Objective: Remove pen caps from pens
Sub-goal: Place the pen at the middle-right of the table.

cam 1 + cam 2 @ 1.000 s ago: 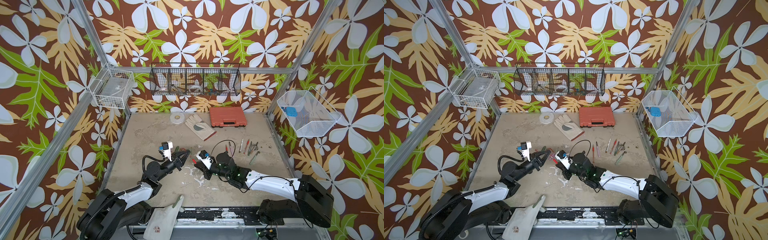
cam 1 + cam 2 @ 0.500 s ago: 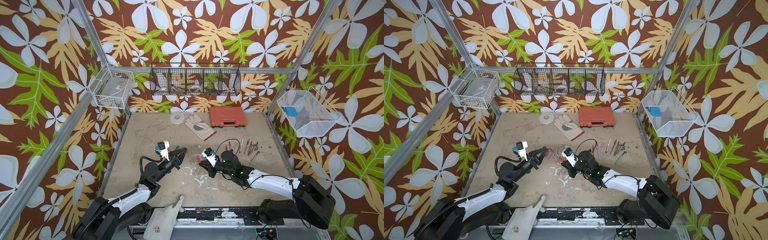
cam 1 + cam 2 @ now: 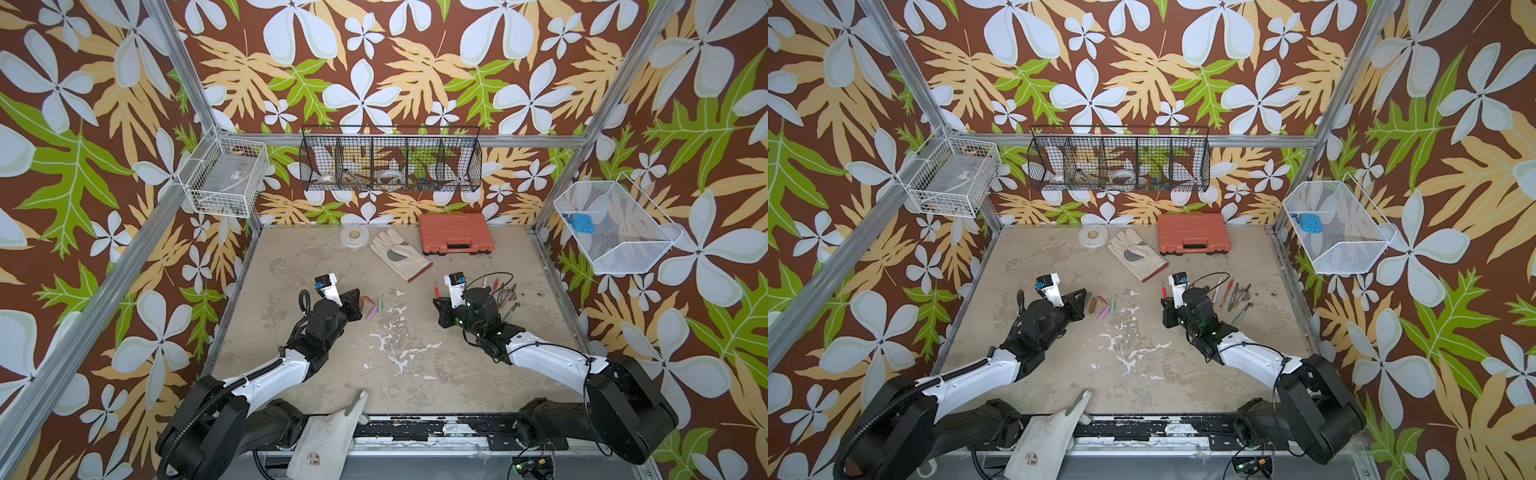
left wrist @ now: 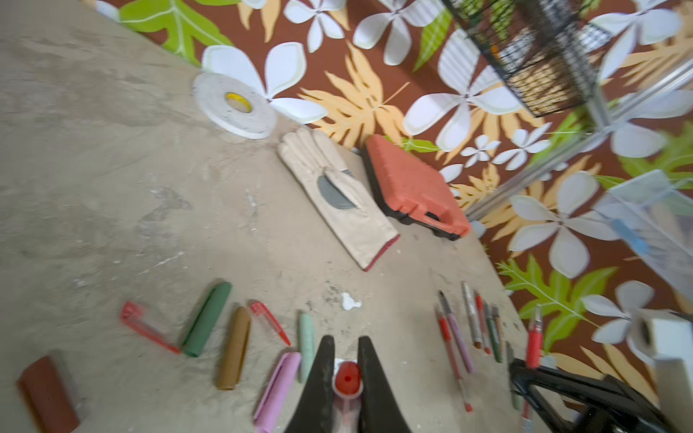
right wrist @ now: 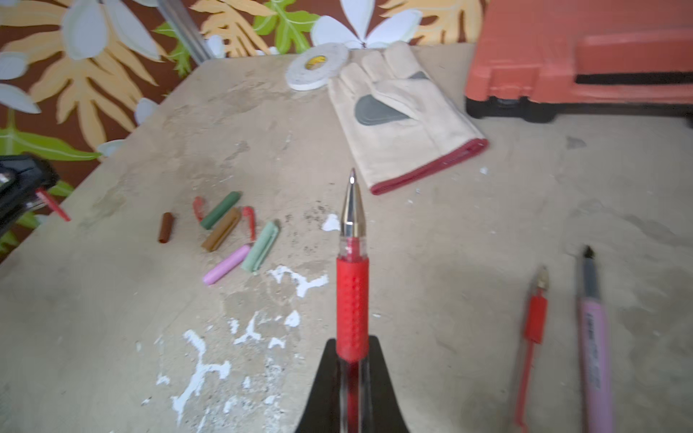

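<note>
My left gripper (image 4: 344, 341) is shut on a red pen cap (image 4: 347, 378), seen end-on between the fingers. Beside it on the table lie several loose pen caps: dark green (image 4: 208, 324), brown (image 4: 234, 346), pink (image 4: 279, 390), pale green (image 4: 306, 346), dark red (image 4: 47, 397). My right gripper (image 5: 352, 343) is shut on a clear-barrelled red gel pen (image 5: 352, 296) whose bare metal tip points away. A row of uncapped pens (image 3: 500, 291) lies right of that gripper. In both top views the left gripper (image 3: 355, 301) and right gripper (image 3: 1167, 309) stand well apart.
A pale work glove (image 3: 399, 255), an orange tool case (image 3: 455, 239) and a tape roll (image 3: 354, 237) lie at the back of the table. Wire baskets (image 3: 390, 160) hang on the walls. Another glove (image 3: 328, 432) lies over the front edge.
The two grippers were close together at the table's middle. They have drawn apart: the left went left with the red cap, the right went right with the bare pen.
</note>
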`<state>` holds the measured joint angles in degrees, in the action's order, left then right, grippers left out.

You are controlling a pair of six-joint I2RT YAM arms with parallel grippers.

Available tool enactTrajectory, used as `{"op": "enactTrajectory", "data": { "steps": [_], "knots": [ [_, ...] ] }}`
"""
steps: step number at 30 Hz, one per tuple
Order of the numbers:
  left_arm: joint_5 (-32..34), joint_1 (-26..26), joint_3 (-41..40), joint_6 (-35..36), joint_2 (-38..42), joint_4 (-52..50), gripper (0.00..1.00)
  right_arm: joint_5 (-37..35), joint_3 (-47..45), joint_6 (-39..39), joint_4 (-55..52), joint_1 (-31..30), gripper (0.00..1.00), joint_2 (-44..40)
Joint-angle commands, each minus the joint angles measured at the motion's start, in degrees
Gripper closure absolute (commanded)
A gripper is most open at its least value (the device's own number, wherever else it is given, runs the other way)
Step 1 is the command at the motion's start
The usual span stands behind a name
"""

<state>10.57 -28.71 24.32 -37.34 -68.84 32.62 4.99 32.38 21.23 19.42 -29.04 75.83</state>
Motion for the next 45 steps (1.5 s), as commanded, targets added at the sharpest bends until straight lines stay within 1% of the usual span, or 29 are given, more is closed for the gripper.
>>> {"op": "enactTrajectory", "data": {
  "steps": [1,2,4,8,10,14,17,28,32,40,42,45],
  "knots": [
    [8.8,0.4,3.9,0.7,-3.2,-11.4,1.00,-3.6,0.3,4.7,-3.0,2.0,1.00,0.6],
    [9.9,0.7,5.1,0.8,-4.8,-13.4,1.00,-4.2,0.1,5.3,-3.5,2.7,1.00,0.6],
    [9.8,2.2,5.9,0.3,-7.0,-14.4,1.00,-5.2,-0.2,6.3,-4.1,3.8,1.00,0.3],
    [5.9,6.9,5.9,-1.0,-10.4,-14.3,1.00,-6.6,-0.7,8.7,-5.7,6.7,1.00,0.6],
    [4.4,8.1,6.1,-0.9,-11.5,-14.4,1.00,-6.4,-0.8,9.7,-6.2,8.3,1.00,1.2],
    [4.3,8.6,6.9,0.3,-13.7,-14.3,1.00,-6.6,-0.5,10.7,-7.1,10.1,1.00,2.7],
    [3.9,9.1,7.5,0.9,-15.6,-14.3,1.00,-7.0,-0.1,10.5,-7.6,10.4,1.00,3.4],
    [3.2,10.4,8.5,1.4,-18.7,-14.8,1.00,-12.4,0.7,8.5,-9.7,11.6,1.00,3.4],
    [2.4,10.4,8.6,2.1,-18.9,-14.7,0.97,-13.4,1.9,7.6,-10.7,11.6,1.00,5.7],
    [1.5,10.5,9.1,2.4,-20.5,-14.9,0.97,-12.2,4.8,7.7,-12.5,12.0,1.00,11.6],
    [1.6,10.5,9.1,2.4,-20.7,-15.0,0.95,-11.7,5.4,7.7,-12.7,12.1,1.00,12.9],
    [1.5,10.5,9.4,2.5,-21.2,-15.2,0.89,-11.1,5.9,7.6,-12.9,12.1,0.99,14.2]
  ]
}}
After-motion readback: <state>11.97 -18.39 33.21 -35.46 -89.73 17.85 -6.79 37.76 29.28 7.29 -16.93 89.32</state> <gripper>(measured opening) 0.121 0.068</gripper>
